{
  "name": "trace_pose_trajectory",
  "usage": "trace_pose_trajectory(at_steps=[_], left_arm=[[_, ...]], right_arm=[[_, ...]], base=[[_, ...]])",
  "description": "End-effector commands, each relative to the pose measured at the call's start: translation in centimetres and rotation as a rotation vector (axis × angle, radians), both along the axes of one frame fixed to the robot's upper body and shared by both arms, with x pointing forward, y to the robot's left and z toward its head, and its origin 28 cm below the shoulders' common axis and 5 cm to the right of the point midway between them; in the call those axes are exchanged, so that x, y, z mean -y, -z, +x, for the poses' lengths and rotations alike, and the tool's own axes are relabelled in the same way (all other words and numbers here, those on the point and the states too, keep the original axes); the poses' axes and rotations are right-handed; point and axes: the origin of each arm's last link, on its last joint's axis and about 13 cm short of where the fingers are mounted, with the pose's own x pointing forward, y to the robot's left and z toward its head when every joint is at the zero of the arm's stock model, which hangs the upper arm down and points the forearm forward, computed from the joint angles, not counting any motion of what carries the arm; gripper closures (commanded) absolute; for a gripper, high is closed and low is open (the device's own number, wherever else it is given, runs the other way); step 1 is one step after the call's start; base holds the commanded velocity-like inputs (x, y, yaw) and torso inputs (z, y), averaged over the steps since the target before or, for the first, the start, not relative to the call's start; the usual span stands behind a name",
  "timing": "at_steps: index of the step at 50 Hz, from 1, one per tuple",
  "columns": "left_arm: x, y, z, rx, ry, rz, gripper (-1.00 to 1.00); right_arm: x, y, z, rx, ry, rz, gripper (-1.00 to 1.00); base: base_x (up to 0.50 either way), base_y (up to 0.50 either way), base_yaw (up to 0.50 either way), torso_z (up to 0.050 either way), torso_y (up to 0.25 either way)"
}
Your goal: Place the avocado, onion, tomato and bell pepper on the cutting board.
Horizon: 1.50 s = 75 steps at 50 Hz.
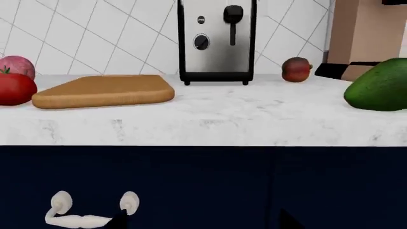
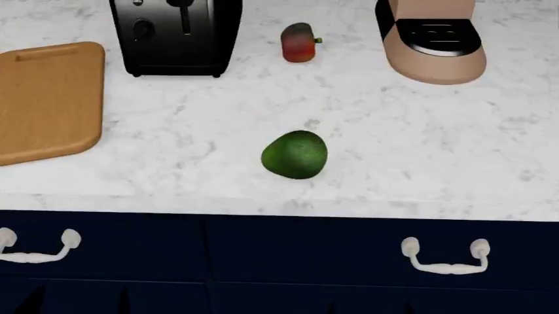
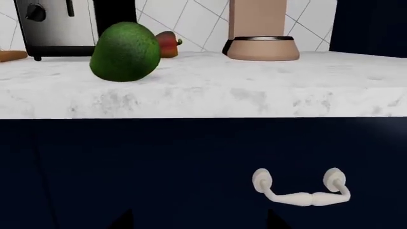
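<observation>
The avocado sits near the counter front edge, open room around. Only the tips of both grippers show, set wide apart, so their jaws are open.

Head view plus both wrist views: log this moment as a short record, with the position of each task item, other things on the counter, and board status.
avocado: counter, near front edge
bell pepper: back of counter, right of toaster
tomato: beside board, left wrist view only
onion: behind tomato
cutting board: nothing on the visible part
coffee machine: back right
arms: only the gripper tips in view
</observation>
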Motion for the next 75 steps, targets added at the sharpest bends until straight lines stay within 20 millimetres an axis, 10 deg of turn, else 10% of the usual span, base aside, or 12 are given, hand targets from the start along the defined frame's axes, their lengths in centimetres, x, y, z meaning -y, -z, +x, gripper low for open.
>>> trace_pose_trajectory(at_steps=[1,10,15,18,20,75], left_arm=[[0.5,-1.3,-1.4,0.127,0.046,-0.002,-1.0],[1.0,-6.3,-3.5,0.401,0.071,-0.025,-1.0],[1.6,-7.3,-3.8,0.625,0.056,0.258,-1.0],[1.5,-11.2,-4.6,0.564,0.021,-0.059,-1.0],[1.6,-10.5,-3.7,0.359,0.034,-0.109,-1.0],[1.4,-11.3,-5.5,0.444,0.102,-0.062,-1.0]], right_arm=[[-0.6,-2.7,0.1,0.057,-0.031,-0.057,-1.0],[-0.8,-13.3,1.1,0.251,-0.071,-0.115,-1.0],[-1.0,-15.5,0.8,0.297,-0.088,-0.109,-1.0],[-1.0,-16.5,0.4,0.327,-0.092,-0.116,-1.0],[-1.0,-16.7,0.1,0.339,-0.094,-0.112,-1.0],[-1.2,-16.6,-1.7,0.34,-0.145,-0.091,-1.0]], base=[[0.0,0.0,0.0,0.05,0.0],[0.0,0.0,0.0,0.05,0.0],[0.0,0.0,0.0,0.05,0.0],[0.0,0.0,0.0,0.05,0.0],[0.0,0.0,0.0,0.05,0.0],[0.39,-0.06,0.0,0.013,0.0]])
